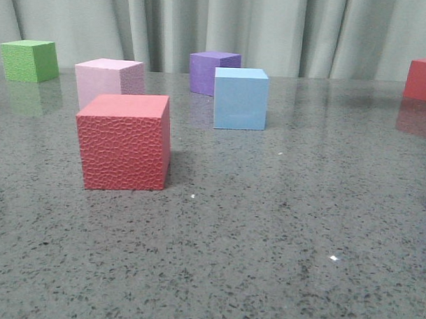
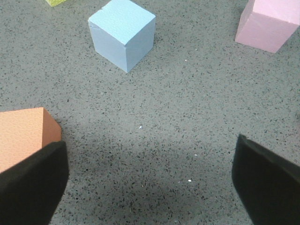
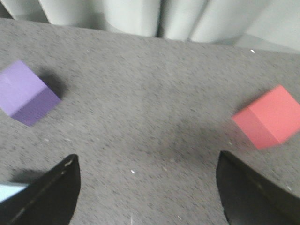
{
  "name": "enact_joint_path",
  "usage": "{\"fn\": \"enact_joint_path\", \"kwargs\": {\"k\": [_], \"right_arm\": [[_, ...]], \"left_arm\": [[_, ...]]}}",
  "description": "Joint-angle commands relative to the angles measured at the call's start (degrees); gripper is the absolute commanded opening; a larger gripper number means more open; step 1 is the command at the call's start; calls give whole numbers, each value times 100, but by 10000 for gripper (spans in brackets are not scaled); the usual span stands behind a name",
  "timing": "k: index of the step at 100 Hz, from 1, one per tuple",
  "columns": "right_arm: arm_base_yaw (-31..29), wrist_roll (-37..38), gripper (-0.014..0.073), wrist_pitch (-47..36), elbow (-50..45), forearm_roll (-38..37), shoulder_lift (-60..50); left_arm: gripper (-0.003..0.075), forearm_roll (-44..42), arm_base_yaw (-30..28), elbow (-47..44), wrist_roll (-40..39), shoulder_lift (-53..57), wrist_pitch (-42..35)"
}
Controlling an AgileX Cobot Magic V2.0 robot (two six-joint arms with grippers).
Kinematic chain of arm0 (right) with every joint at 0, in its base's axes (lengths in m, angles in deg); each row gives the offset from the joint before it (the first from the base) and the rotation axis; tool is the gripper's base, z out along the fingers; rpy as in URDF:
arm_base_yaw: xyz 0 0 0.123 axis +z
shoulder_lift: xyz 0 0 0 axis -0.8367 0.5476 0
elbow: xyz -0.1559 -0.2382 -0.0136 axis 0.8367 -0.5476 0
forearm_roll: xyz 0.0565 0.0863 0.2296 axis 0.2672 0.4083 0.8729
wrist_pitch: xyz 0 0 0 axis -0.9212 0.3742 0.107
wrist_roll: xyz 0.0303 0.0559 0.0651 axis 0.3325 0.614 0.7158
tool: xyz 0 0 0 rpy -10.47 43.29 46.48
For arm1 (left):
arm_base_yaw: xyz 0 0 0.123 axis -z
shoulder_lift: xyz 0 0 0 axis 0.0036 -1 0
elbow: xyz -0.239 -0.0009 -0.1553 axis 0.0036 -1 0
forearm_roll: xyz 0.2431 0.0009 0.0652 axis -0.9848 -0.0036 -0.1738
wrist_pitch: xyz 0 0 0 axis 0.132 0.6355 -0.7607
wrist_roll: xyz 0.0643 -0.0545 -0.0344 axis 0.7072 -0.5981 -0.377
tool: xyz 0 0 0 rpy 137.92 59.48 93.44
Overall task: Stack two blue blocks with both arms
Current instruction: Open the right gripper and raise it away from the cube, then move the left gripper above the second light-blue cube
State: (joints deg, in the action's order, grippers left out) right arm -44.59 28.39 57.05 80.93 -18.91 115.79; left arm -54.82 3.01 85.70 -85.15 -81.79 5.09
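Note:
One pale blue block [image 1: 240, 97] stands upright on the table, right of centre in the front view, with no gripper showing there. The left wrist view has a blue block [image 2: 123, 33] well ahead of my left gripper [image 2: 150, 159], which is open over bare table with nothing between its fingers [image 2: 33, 185]. I cannot tell whether it is the same block. My right gripper [image 3: 147, 166] is open too, over bare table. A pale blue corner [image 3: 8, 191] peeks out beside one of its fingers [image 3: 51, 199].
A red textured cube [image 1: 124, 142] sits at the front left, a pink cube [image 1: 107, 82] behind it, a green cube [image 1: 29, 60] at the far left. A purple cube [image 1: 212, 72] stands behind the blue block, another red cube [image 1: 423, 79] at the far right. Curtains close the back.

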Motion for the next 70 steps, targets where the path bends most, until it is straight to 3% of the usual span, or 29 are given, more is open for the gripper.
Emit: {"fn": "enact_joint_path", "kwargs": {"k": [1, 46, 70], "right_arm": [[-182, -156, 592, 175, -296, -29, -589], [-580, -191, 592, -1267, -3909, -36, -2853], [-592, -191, 592, -1701, -5400, -11, -4040]], "left_arm": [[673, -19, -17, 202, -18, -18, -314], [673, -19, -17, 202, -18, -18, -314], [673, -19, -17, 202, -18, -18, -314]]}}
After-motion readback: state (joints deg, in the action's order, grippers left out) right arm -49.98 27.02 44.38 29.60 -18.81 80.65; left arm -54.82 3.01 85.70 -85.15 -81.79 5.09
